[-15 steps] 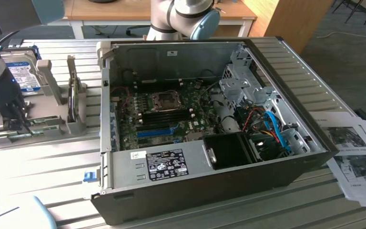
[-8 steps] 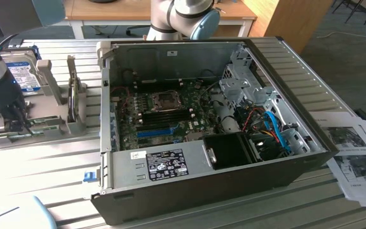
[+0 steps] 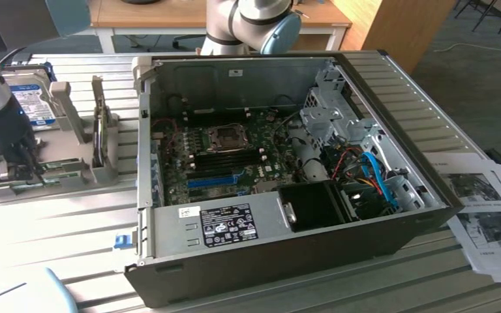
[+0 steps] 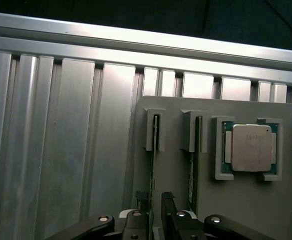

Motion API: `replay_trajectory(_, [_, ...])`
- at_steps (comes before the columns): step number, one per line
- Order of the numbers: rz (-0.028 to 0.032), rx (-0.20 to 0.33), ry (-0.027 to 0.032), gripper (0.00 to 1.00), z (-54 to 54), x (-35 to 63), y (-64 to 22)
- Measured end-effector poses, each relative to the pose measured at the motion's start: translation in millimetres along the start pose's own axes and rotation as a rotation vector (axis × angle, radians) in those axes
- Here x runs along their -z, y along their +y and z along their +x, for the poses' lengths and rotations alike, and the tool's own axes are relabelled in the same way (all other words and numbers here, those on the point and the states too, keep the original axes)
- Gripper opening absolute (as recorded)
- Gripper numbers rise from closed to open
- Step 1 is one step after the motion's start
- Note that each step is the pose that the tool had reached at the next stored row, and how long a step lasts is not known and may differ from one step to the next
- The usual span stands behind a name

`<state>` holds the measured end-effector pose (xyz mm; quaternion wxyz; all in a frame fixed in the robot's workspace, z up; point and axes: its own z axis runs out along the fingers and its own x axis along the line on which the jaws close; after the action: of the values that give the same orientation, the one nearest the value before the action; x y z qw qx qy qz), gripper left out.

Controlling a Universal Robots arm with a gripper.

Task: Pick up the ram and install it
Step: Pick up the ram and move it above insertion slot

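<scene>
Ribbed metal table (image 3: pixel 55 225) under open computer case (image 3: pixel 259 264), grey holder (image 3: pixel 63 175), papers (image 3: pixel 484 190).

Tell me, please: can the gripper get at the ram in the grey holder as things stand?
Probably yes: the open gripper seems to straddle the ram, standing on edge in the grey holder; nothing blocks it.

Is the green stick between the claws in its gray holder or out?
In: the ram stands on edge, slotted in the holder, open gripper straddling it.

floor: dark grey carpet (image 3: pixel 485 72) | furniture: wooden desk (image 3: pixel 146 16), wooden cabinet (image 3: pixel 398 29) | worktop: ribbed metal table (image 3: pixel 59 222)
</scene>
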<state>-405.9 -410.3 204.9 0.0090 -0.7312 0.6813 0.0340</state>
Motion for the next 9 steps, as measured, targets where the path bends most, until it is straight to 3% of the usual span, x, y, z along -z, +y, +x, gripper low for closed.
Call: replay_trajectory(9, [0.0001, 0.0, 0.0, 0.24, 0.7, 0.2, -9.1])
